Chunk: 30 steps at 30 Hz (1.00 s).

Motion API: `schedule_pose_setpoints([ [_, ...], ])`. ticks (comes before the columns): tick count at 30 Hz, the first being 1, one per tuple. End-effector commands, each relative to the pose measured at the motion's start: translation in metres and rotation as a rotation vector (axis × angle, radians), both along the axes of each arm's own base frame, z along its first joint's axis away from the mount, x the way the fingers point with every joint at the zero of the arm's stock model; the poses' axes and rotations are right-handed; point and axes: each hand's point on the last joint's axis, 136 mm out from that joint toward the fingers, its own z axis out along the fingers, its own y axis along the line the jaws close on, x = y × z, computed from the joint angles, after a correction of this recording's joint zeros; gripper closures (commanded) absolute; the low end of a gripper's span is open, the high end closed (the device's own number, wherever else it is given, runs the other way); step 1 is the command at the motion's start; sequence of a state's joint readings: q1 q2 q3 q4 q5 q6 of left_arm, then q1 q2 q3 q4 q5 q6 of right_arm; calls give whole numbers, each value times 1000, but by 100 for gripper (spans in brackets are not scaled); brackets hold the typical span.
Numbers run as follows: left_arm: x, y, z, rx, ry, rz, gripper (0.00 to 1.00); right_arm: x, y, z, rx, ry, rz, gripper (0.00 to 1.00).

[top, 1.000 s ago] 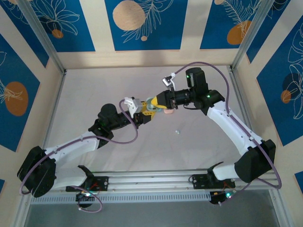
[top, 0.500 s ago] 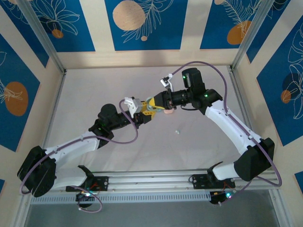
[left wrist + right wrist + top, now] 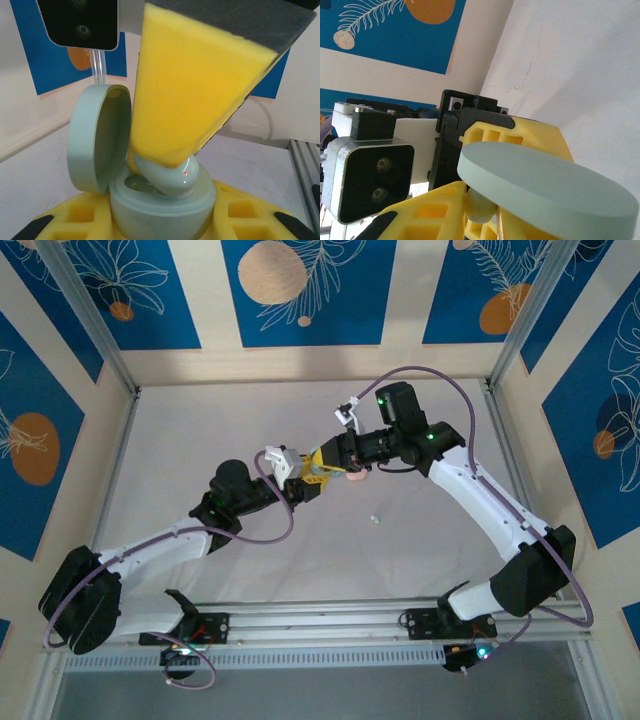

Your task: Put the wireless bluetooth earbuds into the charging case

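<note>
Left jaws are clamped round the base of the mint charging case, over the middle of the worktop, its lid swung open. Right jaws pinch a mint earbud whose tip rests at the mouth of a socket and does not look seated yet. It seems tilted, so a crooked push could jam it or squirt it free, and too much force might twist the case in its grip. A second earbud lies loose on the worktop nearby.
</note>
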State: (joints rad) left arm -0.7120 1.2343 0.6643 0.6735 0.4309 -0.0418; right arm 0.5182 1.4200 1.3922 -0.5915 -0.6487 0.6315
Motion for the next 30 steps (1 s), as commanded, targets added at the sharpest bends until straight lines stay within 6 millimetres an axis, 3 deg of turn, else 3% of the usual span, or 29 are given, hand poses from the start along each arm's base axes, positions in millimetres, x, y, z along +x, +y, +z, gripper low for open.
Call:
schedule_pose_setpoints([
  [1, -6, 1, 42, -103, -128, 5, 66, -3, -2, -17, -74, 42, -7, 78],
  [20, -7, 2, 44, -104, -135, 7, 67, 3, -10, -9, -130, 15, -65, 68],
  [30, -9, 6, 41, -98, -127, 18, 67, -3, -15, 18, -85, -48, -69, 57],
])
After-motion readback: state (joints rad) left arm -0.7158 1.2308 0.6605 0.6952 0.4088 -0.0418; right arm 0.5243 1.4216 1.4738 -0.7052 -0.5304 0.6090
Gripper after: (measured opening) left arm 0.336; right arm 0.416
